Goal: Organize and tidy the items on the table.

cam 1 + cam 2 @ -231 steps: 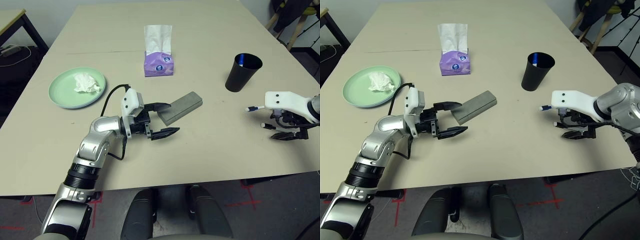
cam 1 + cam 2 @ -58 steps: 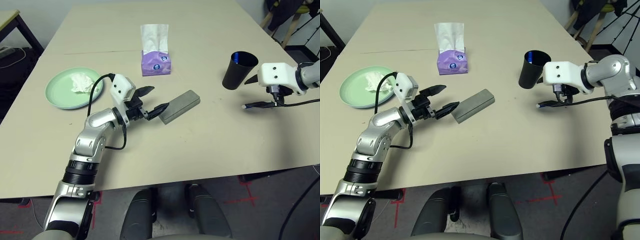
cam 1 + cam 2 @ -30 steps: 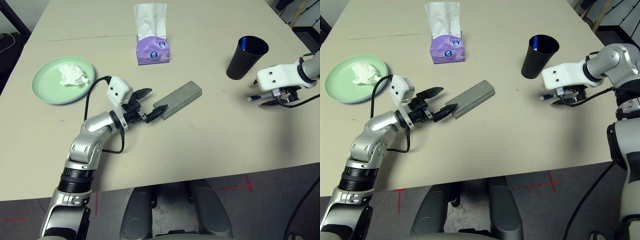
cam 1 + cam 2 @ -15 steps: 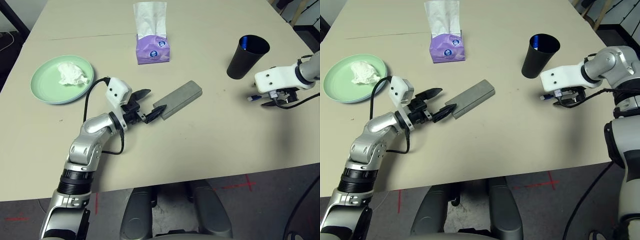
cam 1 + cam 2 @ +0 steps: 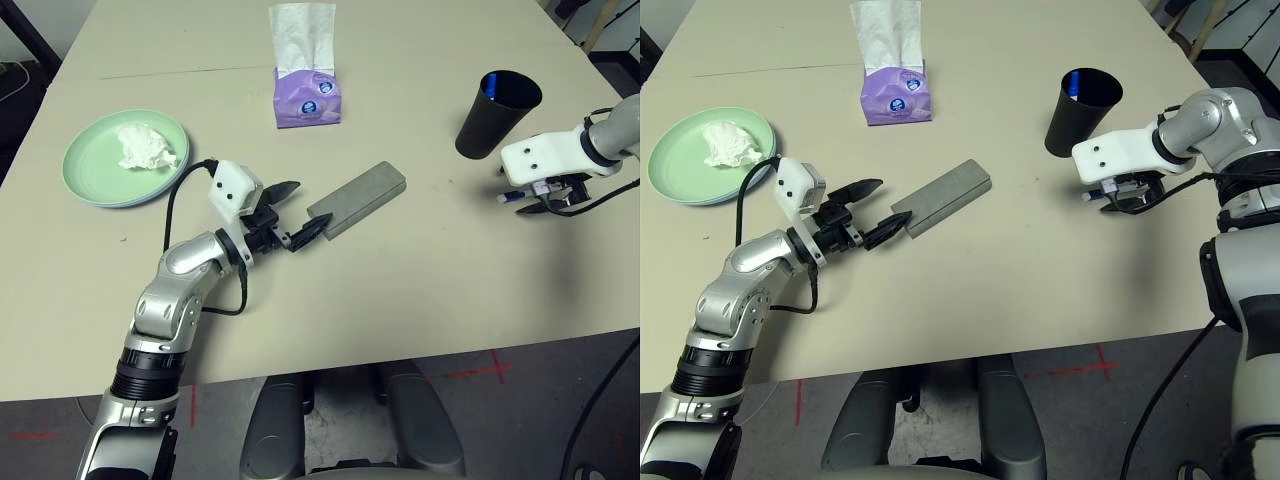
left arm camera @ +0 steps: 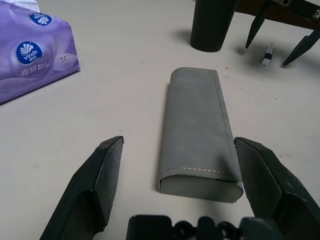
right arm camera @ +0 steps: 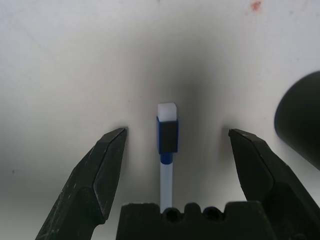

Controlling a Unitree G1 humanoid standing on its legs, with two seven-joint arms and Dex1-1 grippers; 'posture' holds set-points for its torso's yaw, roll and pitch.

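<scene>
The grey glasses case (image 5: pixel 358 199) lies slanted in the middle of the table (image 5: pixel 400 300). My left gripper (image 5: pixel 303 210) is open at the case's near end (image 6: pixel 196 132), one finger on each side and neither touching it. A white pen (image 7: pixel 167 145) with a blue cap lies on the table beside the black cup (image 5: pixel 497 113). My right gripper (image 7: pixel 177 135) is open over the pen, with a finger on either side and clear of it. The cup holds a blue-tipped pen. At the left, a crumpled tissue (image 5: pixel 143 148) sits on the green plate (image 5: pixel 95 175).
A purple tissue box (image 5: pixel 308 95) stands behind the case, with a thin seam running across the table beside it. Bare tabletop stretches between the case and the cup. The table's front edge runs close below both arms.
My right gripper has edged slightly closer over the pen. My left gripper stays at the case's end with its arm shifted a little.
</scene>
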